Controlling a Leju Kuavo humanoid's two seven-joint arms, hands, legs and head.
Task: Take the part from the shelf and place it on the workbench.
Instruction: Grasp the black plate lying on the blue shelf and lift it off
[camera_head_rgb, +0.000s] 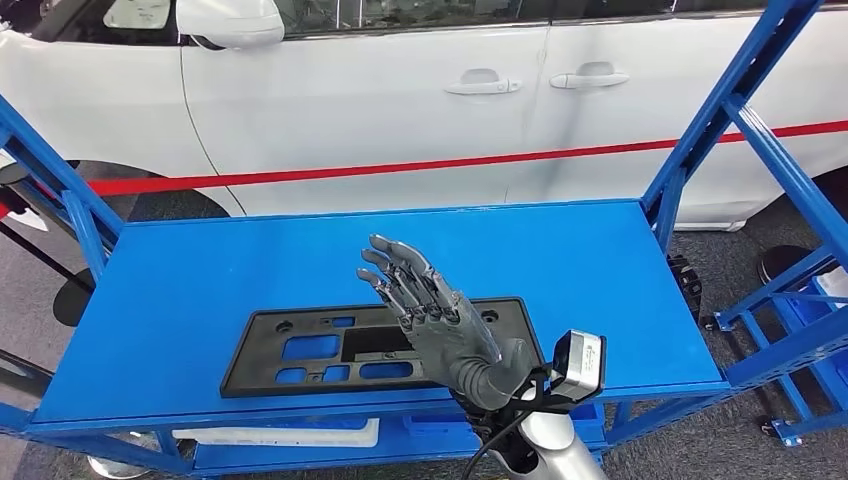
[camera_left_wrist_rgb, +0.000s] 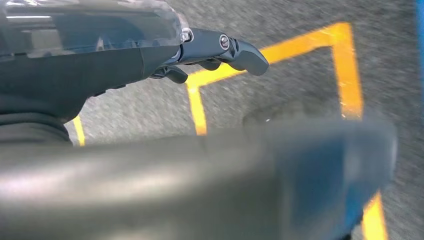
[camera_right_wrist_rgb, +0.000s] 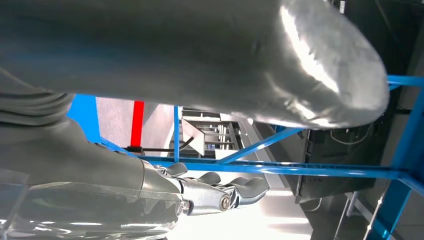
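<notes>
A flat black plastic part (camera_head_rgb: 300, 352) with several cut-outs lies on the blue shelf top (camera_head_rgb: 190, 280), near its front edge. My right hand (camera_head_rgb: 432, 318) is over the part's right half, fingers stretched out and spread, pointing away from me, holding nothing. Whether it touches the part I cannot tell. In the right wrist view the right hand's fingers (camera_right_wrist_rgb: 220, 192) are straight, with blue frame bars behind them. My left hand (camera_left_wrist_rgb: 215, 50) hangs over grey floor with its fingers loosely extended and nothing in it.
A white car (camera_head_rgb: 400, 90) with a red tape stretched in front of it stands close behind the shelf. Blue slanted frame posts (camera_head_rgb: 745, 95) rise at the shelf's right and left ends. A white piece (camera_head_rgb: 280, 433) lies on the lower level. Yellow floor lines (camera_left_wrist_rgb: 197, 107) run under the left hand.
</notes>
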